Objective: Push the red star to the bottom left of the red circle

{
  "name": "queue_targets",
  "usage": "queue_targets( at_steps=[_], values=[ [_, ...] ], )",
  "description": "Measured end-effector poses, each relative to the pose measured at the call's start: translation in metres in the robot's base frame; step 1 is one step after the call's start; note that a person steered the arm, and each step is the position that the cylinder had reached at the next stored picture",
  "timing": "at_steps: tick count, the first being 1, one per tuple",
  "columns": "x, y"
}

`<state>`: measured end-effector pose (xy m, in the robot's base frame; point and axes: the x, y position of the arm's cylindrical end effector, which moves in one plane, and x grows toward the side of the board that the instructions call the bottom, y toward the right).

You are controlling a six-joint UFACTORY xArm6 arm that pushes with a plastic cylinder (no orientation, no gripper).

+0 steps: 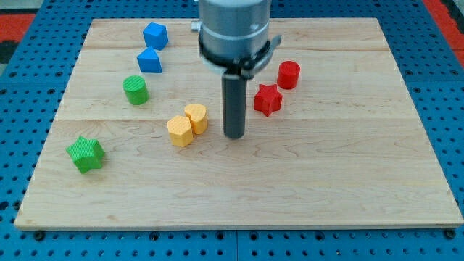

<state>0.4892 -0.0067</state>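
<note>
The red star lies on the wooden board right of centre. The red circle stands just up and to the right of it, with a small gap between them. My tip rests on the board to the lower left of the red star, a short way from it, and just right of the two yellow blocks. It touches no block.
Two yellow blocks sit side by side left of the tip. A green cylinder and two blue blocks are at the upper left. A green star lies at the lower left. The board's edge runs along the bottom.
</note>
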Motion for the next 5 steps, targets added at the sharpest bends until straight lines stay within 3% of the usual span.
queue_targets(
  at_steps=[3, 4, 5],
  values=[
    [0.01, -0.095],
    [0.062, -0.095],
    [0.094, -0.146]
  ],
)
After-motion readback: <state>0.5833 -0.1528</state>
